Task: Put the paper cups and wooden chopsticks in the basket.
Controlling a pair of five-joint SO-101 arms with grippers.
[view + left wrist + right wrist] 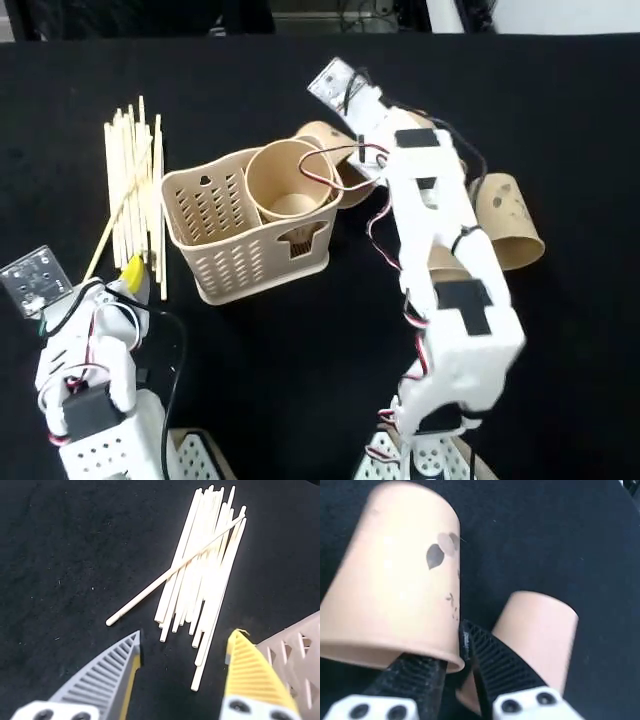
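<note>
A: Gaping wide and empty, the left gripper [186, 634] sits just short of the pale wooden chopsticks [200, 585], heaped on the black table [560, 380].
B: One stick lies slantwise across that heap! Just beside it, the beige slotted plastic basket [225, 255] holds an upright tan paper cup [290, 180].
A: And behind the basket, the right gripper [457, 655] is clamped on the rim of a tipped leaf-printed paper cup [395, 580].
B: A third paper cup [510, 220] lies on its side, off right.
</note>
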